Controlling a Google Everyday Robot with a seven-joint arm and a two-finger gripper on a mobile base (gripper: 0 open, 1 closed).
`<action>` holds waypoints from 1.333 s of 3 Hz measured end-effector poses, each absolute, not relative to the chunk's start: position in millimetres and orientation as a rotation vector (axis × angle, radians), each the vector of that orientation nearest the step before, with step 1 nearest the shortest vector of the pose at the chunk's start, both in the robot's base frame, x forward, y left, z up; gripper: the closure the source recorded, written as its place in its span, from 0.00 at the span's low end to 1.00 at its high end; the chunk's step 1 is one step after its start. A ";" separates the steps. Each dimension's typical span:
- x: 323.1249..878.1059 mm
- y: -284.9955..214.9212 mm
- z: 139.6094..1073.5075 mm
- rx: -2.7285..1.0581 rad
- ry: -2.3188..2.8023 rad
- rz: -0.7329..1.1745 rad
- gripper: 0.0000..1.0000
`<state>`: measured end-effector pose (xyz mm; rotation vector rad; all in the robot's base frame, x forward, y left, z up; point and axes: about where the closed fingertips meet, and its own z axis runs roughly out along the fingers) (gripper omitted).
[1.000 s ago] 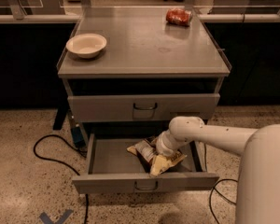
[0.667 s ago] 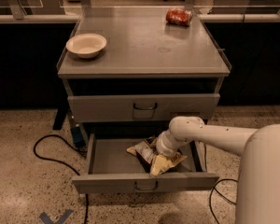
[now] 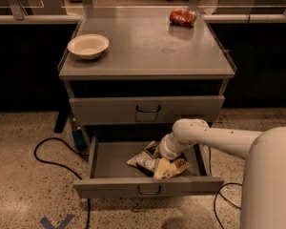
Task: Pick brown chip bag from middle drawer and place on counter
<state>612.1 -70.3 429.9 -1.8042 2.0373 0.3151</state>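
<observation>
The middle drawer (image 3: 148, 187) is pulled open low on the cabinet. The brown chip bag (image 3: 144, 160) lies crumpled inside it, right of centre, with cream-yellow patches showing. My arm reaches in from the right, and my gripper (image 3: 162, 163) is down in the drawer right at the bag, partly hidden behind the wrist. The counter (image 3: 148, 46) is the grey cabinet top above, with low clear rims along its sides.
A white bowl (image 3: 88, 46) sits at the counter's left and a red-orange packet (image 3: 182, 17) at its far right. A taller-fronted drawer (image 3: 148, 109) is closed above the open one. Black cables (image 3: 52, 151) lie on the floor to the left.
</observation>
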 end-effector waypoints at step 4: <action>559.6 -37.7 575.5 -1.875 1.958 0.044 1.00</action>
